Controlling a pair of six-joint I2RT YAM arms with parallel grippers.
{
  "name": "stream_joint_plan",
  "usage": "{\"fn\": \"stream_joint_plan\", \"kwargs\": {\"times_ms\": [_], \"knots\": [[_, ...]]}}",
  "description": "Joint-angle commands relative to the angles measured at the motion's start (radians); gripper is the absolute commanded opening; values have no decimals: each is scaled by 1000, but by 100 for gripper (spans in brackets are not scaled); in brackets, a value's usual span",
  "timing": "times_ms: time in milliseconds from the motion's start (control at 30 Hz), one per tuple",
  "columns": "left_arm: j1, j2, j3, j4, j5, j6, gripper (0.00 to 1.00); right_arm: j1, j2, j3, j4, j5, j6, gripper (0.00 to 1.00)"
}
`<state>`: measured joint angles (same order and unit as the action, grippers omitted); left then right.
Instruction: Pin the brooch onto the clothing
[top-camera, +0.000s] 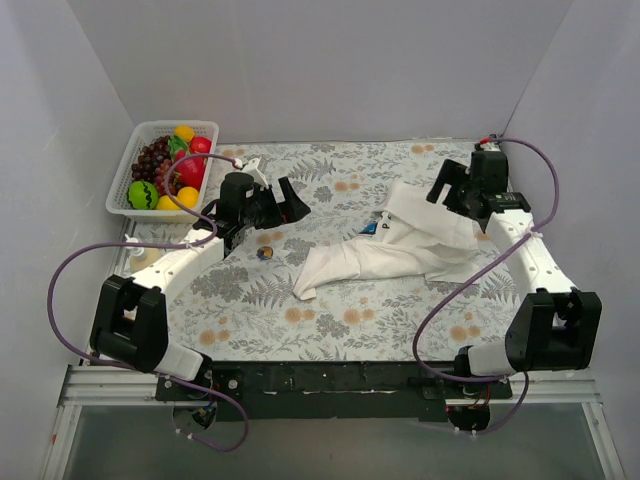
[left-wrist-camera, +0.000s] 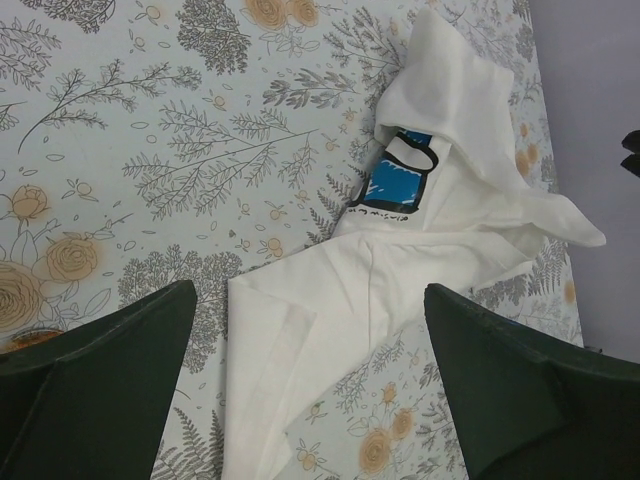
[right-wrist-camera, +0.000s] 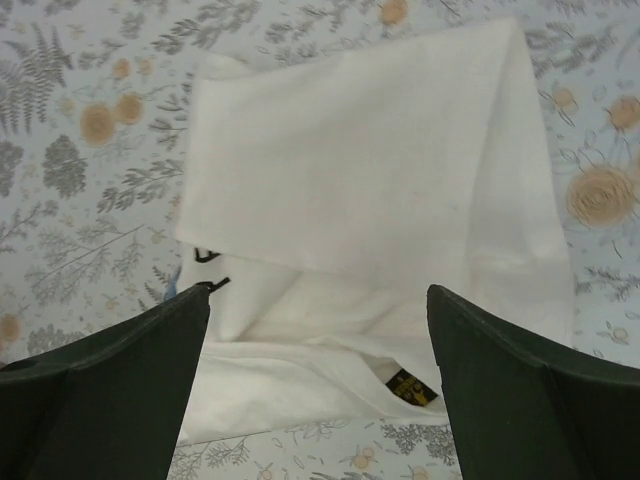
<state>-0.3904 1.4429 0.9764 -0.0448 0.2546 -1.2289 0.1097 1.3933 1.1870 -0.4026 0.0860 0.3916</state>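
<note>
The white T-shirt (top-camera: 400, 245) lies crumpled and folded on the flowered cloth, right of centre. Its blue-and-white print (left-wrist-camera: 398, 182) peeks out from under a fold, and its dark neck label (right-wrist-camera: 412, 386) shows in the right wrist view. The tiny dark brooch (top-camera: 265, 253) lies on the cloth left of the shirt, just below my left gripper (top-camera: 285, 204). That gripper is open and empty, held above the cloth and facing the shirt (left-wrist-camera: 330, 300). My right gripper (top-camera: 462, 195) is open and empty, over the shirt's far right part (right-wrist-camera: 360, 170).
A white basket (top-camera: 126, 190) of toy fruit stands at the back left corner. White walls close in the table on three sides. Purple cables loop beside both arms.
</note>
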Motion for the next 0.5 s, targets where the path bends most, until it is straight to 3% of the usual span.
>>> {"fn": "stream_joint_plan", "kwargs": {"times_ms": [0,200,467], "knots": [[-5,-35,-13,-9,9,19,98,-170,-59,-110,11,-78,96,96],[-4,-10,-8,-9,26,14,98,-278,-135,-205,-27,-117,104,96],[-4,-6,-13,5,44,3,98,-303,-151,-309,-25,-117,104,94]]}}
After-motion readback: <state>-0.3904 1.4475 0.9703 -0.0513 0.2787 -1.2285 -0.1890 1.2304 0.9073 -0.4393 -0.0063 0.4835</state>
